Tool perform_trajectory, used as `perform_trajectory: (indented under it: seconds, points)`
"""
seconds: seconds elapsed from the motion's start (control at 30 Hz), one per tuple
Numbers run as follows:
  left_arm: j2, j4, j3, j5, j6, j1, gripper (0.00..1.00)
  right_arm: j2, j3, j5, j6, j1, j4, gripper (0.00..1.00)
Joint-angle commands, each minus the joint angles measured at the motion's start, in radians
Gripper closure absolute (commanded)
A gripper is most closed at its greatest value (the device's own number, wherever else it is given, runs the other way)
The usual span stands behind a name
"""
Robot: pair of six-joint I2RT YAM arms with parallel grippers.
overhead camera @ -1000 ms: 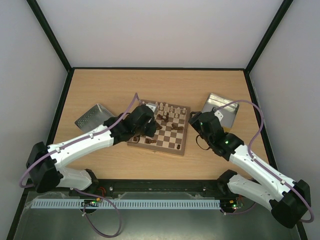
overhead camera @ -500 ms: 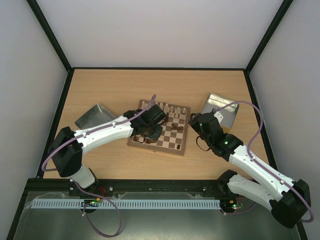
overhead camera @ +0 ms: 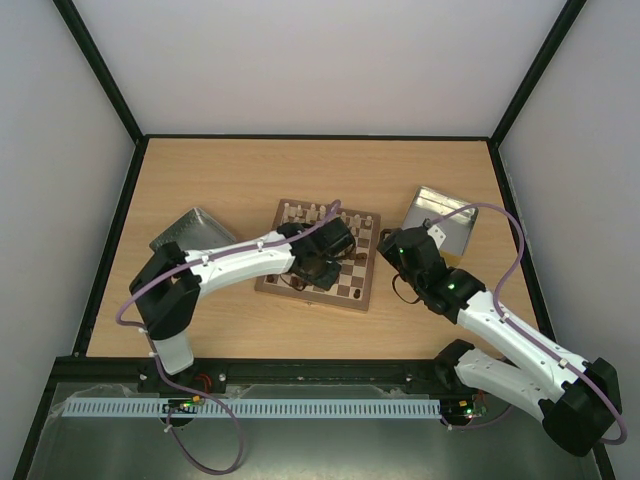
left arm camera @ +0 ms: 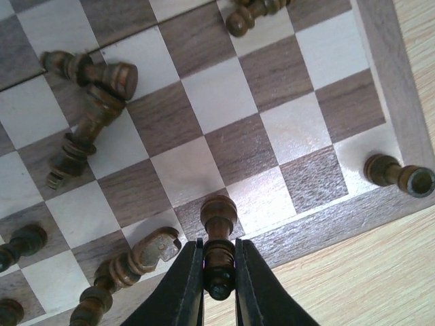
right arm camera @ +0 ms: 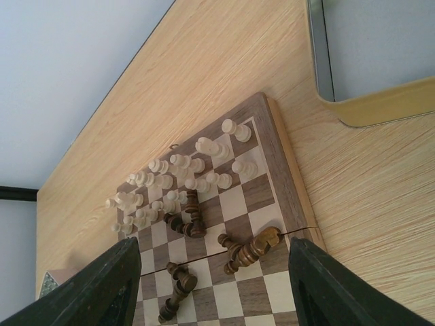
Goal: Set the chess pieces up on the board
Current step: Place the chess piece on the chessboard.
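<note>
Chessboard of light and dark checkered wood with a tan border (overhead camera: 352, 284) lies in the middle of the pale wooden counter (overhead camera: 220, 175) in the top view. There is one board and two rectangular silver metal tins (overhead camera: 185, 232), one off the board's left side and one off its right. Cream wooden chess pieces (overhead camera: 312, 212) stand along the board's far edge, too small here to count. The left end effector (overhead camera: 316, 270) hangs over the board's near half, past its middle. A second ago it was over the board's left part, and that arm has since stretched further across. The right end effector (overhead camera: 390, 246) sits just off the board's right edge, where it was before.

From the left wrist, the left end effector (left arm camera: 219, 261) is pressed onto one dark brown turned wooden piece (left arm camera: 219, 216), whose far end meets a dark square in the board's edge row. One more dark piece (left arm camera: 394, 178) stands on the board's corner square. The other dark brown wooden chess pieces (left arm camera: 92, 115) lie toppled in overlapping heaps, so there is no sure tally.

From the right wrist, the right end effector (right arm camera: 214, 241) is spread wide with nothing between its fingers. Three loose clusters of dark pieces lie on the board's middle, and the cream ones crowd one end.
</note>
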Motion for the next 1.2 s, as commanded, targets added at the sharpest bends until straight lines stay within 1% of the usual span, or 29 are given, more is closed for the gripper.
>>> perform_trajectory:
  seconds: [0.0,0.37,0.53,0.83,0.97,1.17]
  points:
    - [0.025,-0.064,0.030,0.017,0.018,-0.013,0.90,-0.004,-0.017,0.024,-0.001,0.000,-0.002,0.41]
    - [0.093,-0.104,0.078,-0.025,0.022,-0.032,0.86,0.006,-0.020,0.013,-0.004,0.000,0.006,0.41]
    - [0.113,-0.135,0.095,-0.046,0.025,-0.037,0.85,0.006,-0.019,0.013,-0.005,0.000,0.007,0.41]
    - [0.126,-0.176,0.110,-0.039,0.026,-0.041,0.85,0.003,-0.032,0.007,-0.004,0.000,0.013,0.41]
    - [0.130,-0.173,0.112,-0.035,0.024,-0.040,0.79,0.000,-0.036,0.007,-0.003,0.000,0.014,0.41]
    - [0.111,-0.166,0.143,-0.034,0.011,-0.041,0.63,-0.007,-0.032,0.008,-0.006,0.000,0.010,0.41]
